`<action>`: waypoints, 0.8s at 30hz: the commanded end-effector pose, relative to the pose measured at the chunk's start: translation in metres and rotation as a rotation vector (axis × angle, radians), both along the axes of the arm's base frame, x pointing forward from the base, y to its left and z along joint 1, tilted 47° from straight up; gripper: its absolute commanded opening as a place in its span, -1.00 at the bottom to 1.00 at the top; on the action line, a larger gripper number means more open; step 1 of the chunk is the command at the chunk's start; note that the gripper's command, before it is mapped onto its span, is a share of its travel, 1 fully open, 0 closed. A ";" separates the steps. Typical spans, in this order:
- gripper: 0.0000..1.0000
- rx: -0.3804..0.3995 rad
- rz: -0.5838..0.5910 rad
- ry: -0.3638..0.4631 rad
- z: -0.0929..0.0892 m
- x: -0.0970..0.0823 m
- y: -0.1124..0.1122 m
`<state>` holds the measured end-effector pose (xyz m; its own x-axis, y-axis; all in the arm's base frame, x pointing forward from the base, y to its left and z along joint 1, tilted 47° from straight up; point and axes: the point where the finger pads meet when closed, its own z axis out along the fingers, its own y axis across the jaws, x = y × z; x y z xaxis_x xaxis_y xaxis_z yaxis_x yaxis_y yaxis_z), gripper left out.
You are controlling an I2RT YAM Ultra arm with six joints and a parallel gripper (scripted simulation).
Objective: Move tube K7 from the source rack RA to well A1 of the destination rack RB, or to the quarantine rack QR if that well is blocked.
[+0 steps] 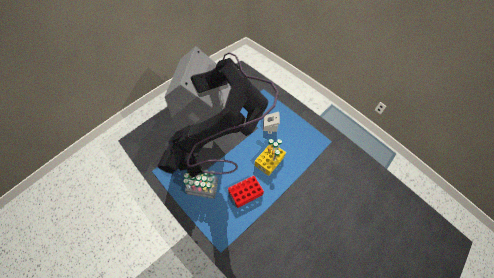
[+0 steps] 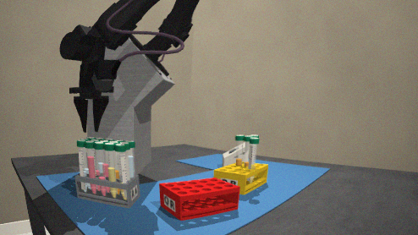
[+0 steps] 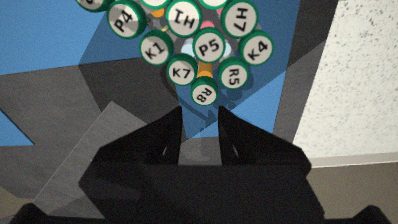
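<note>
From left to right, we are seeing one grey rack RA (image 1: 208, 195) (image 2: 106, 203) holding tube K7 (image 3: 181, 72), whose long axis is standing vertical, cap pointing up; we are reading nine whole cap labels there. Above the rack, we are holding one gripper (image 2: 90, 130) (image 3: 200, 112) partly spread, its fingers pointing down and pinching nothing. Farther right, we are finding one red rack QR (image 1: 233, 196) (image 2: 175, 196), then one yellow rack bearing four green-capped tubes (image 1: 277, 152) (image 2: 254, 148).
</note>
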<state>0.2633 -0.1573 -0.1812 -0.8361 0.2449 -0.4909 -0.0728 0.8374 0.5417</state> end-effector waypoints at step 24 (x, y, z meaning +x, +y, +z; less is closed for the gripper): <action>-0.40 0.013 -0.044 -0.006 -0.011 0.002 0.006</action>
